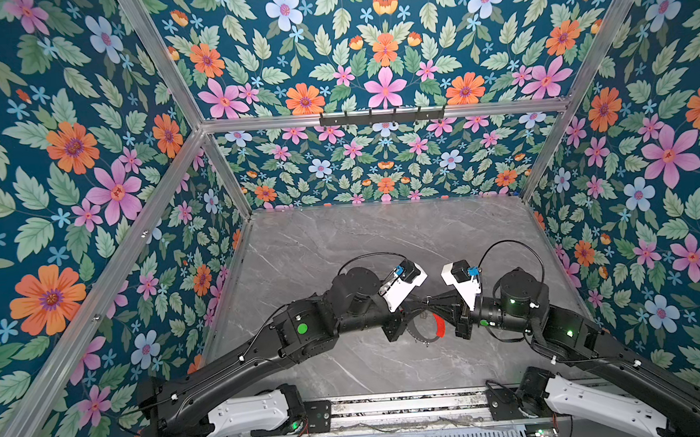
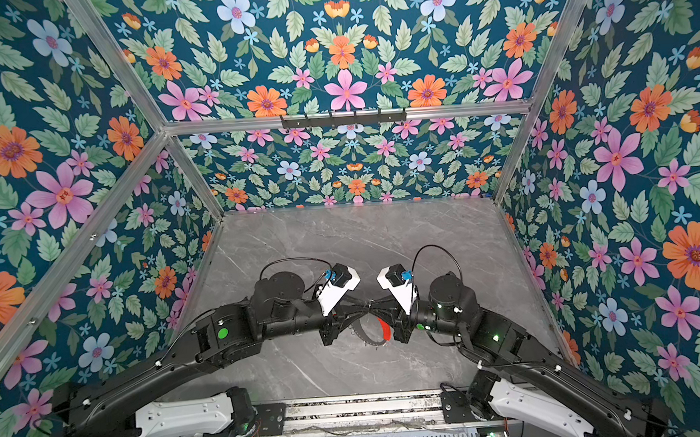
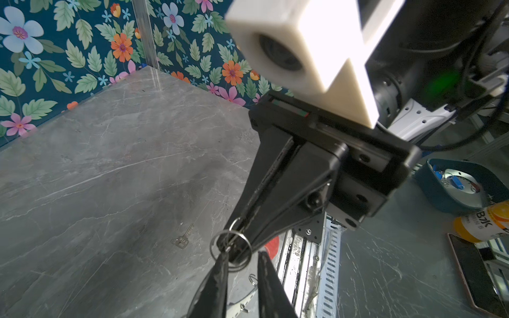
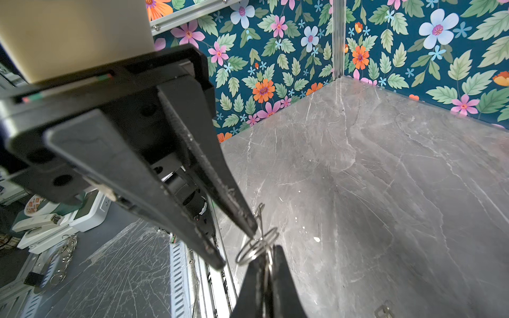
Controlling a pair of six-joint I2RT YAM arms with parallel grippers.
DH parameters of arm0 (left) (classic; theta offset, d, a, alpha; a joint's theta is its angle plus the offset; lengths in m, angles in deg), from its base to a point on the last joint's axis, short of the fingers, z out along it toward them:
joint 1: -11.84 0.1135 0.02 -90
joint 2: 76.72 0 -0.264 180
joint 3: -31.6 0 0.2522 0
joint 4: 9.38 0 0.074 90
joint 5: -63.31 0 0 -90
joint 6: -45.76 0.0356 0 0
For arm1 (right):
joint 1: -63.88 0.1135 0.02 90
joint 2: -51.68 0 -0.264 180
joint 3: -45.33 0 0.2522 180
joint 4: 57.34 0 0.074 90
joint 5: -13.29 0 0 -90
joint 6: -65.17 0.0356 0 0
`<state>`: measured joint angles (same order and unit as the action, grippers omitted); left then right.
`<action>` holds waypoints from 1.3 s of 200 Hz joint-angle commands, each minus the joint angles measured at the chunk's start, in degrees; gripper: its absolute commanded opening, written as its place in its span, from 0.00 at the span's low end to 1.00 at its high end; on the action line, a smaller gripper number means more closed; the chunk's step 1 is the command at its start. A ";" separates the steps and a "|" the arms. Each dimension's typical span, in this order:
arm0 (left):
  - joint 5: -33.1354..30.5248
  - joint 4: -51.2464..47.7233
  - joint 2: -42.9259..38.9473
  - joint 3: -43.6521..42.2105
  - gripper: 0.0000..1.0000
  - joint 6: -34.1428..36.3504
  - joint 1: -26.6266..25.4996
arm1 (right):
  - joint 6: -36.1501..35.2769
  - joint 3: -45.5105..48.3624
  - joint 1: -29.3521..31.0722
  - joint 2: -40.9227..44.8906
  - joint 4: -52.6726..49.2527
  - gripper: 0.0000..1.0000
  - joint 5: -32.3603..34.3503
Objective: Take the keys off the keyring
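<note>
1. The right pincer (image 4: pixel 265 257) is clenched on a small silvery split ring (image 4: pixel 257 247), the wire caught between its tips; in both top views it meets the other arm tip to tip, over the near middle of the grey surface (image 1: pixel 341 245).
2. The left pincer (image 3: pixel 243 256) is released; its fingers (image 4: pixel 195 154) stand apart with a gap between them; one fingertip touches the split ring, and nothing shows clamped between the two.
3. The keyring (image 1: pixel 424 340), a thin grey hoop with a red sleeve (image 1: pixel 440 324) over one arc, sits directly under the two pincers; small loops show along its rim in the left wrist view; whether it rests on the surface or hangs, I cannot tell.
4. One loose key (image 3: pixel 183 240) lies flat on the surface, apart from the keyring and from both pincers.
</note>
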<state>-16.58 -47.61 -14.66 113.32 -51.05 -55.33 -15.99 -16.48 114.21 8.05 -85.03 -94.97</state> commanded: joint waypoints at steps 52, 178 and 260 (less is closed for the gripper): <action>-8.08 1.42 -3.08 -1.17 0.52 1.16 -0.03 | 0.79 -1.21 0.71 -0.15 -0.11 0.00 1.88; -13.74 3.31 -0.42 -1.80 0.56 7.02 -4.50 | 1.65 -1.91 0.66 -1.28 -0.48 0.00 3.01; -21.62 2.30 3.08 -0.47 0.53 8.56 -5.80 | 2.13 -2.12 0.67 -1.23 -0.16 0.00 2.10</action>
<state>-33.80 -45.78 -12.06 112.36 -43.42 -61.02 -14.33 -18.08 114.80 6.71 -87.24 -91.69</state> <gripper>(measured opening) 0.535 0.068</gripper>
